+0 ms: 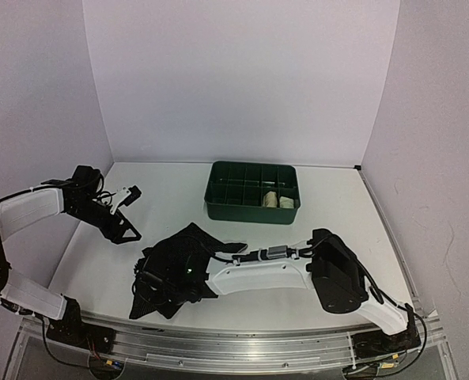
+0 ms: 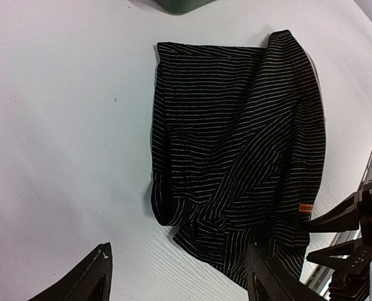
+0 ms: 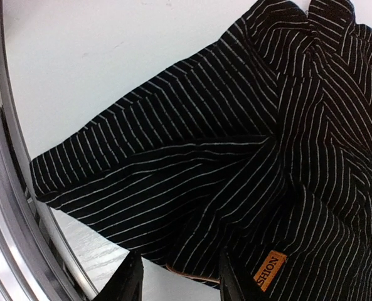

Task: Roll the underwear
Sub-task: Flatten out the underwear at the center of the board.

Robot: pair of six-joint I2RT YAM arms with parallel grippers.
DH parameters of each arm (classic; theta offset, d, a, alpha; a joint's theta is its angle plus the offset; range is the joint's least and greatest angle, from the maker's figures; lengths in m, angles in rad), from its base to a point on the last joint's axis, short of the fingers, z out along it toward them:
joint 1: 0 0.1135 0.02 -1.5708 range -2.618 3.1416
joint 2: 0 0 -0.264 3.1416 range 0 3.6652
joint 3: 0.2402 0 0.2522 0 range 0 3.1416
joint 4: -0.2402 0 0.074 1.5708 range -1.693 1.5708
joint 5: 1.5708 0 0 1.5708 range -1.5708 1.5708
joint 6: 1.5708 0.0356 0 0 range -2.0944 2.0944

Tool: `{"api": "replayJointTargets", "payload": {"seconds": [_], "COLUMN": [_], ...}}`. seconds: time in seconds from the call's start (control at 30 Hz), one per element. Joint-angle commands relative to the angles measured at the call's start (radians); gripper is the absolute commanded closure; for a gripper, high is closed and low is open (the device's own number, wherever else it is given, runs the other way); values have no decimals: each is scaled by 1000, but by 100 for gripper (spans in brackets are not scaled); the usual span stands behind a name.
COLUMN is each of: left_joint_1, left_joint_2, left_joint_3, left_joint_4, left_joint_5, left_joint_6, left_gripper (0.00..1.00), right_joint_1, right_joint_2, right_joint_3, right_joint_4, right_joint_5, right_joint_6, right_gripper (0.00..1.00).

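The black pin-striped underwear (image 1: 183, 261) lies crumpled near the table's front edge, and it fills the right wrist view (image 3: 223, 144). My right gripper (image 3: 182, 279) is low over its front hem beside an orange label (image 3: 270, 271). Its fingers stand apart with the hem lying between them, and the left finger is clear of the cloth. In the left wrist view the same garment (image 2: 236, 150) lies spread out, with the right gripper (image 2: 311, 239) at its edge. My left gripper (image 1: 133, 214) hovers open and empty, above the table to the garment's left.
A green compartment tray (image 1: 250, 212) stands at the back centre with two cream rolls (image 1: 271, 198) (image 1: 286, 203) in its right compartments. A metal rail (image 3: 10, 207) runs along the front edge just beside the underwear. White walls enclose the table on three sides.
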Motion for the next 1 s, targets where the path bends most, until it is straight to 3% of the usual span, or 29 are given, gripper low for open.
{"api": "replayJointTargets", "payload": {"seconds": [0.0,0.13,0.2,0.4,0.5,0.83,0.97], "left_joint_1": [2,2,2,-36,-179,-497,-604], "left_joint_2": [-4,-6,-12,2,-20,-54,-53], "left_joint_3": [3,17,21,44,-8,-125,-171], "left_joint_4": [-16,-48,-80,-325,-413,-383,-345], "left_joint_5": [19,28,42,129,59,-25,-70], "left_joint_6": [21,43,77,287,348,336,356], "left_gripper": [28,28,29,33,35,32,32], "right_joint_1": [6,2,-3,-17,-32,-39,-38], "right_joint_2": [-20,-19,-29,-111,-193,-451,-536], "right_joint_3": [5,9,7,-17,-89,-453,-595], "right_joint_4": [-31,-37,-37,-38,-37,-39,-39], "right_joint_5": [29,76,85,33,-39,-188,-170], "right_joint_6": [12,12,12,17,62,15,-21], "right_gripper": [70,94,100,100,100,100,100]}}
